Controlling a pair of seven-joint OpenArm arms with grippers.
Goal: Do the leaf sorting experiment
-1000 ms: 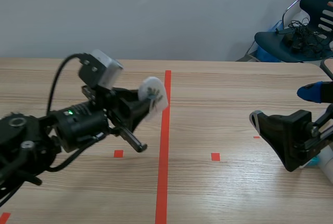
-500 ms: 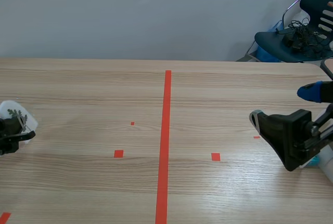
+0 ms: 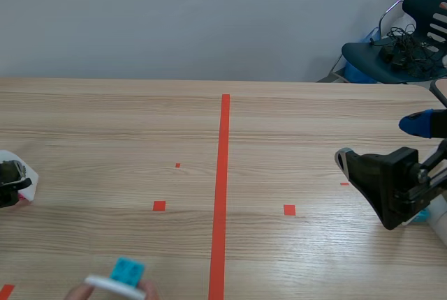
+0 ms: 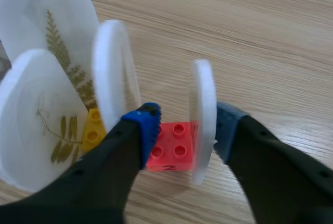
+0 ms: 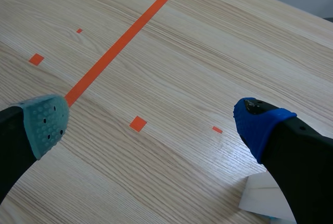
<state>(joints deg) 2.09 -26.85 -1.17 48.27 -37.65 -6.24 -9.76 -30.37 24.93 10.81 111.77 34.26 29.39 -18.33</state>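
Note:
My left gripper (image 4: 182, 125) is down at the table's far left edge (image 3: 10, 180). It is opening around a white disc (image 4: 203, 114) that stands edge-on upon a red brick (image 4: 174, 147); the brick rests on the wood. Just beside it another white disc (image 4: 114, 86) stands on a yellow brick (image 4: 93, 130). Past that, two discs face me, one with a fern leaf (image 4: 52, 31) and one with a small-leafed sprig (image 4: 31, 125). My right gripper (image 3: 377, 143) hangs open over bare table at the right (image 5: 156, 125), nothing between its fingers.
A person's hand at the near edge holds a white disc with a blue brick (image 3: 127, 272). A white object (image 5: 265, 198) lies by my right gripper's blue-padded finger. An orange-red tape line (image 3: 221, 195) runs down the table's middle. A chair (image 3: 408, 35) stands at the back right.
My left arm swung from the table's middle to the far left edge, carrying the disc down to the other discs. A hand with a blue-brick disc came in at the near edge. Right arm unmoved.

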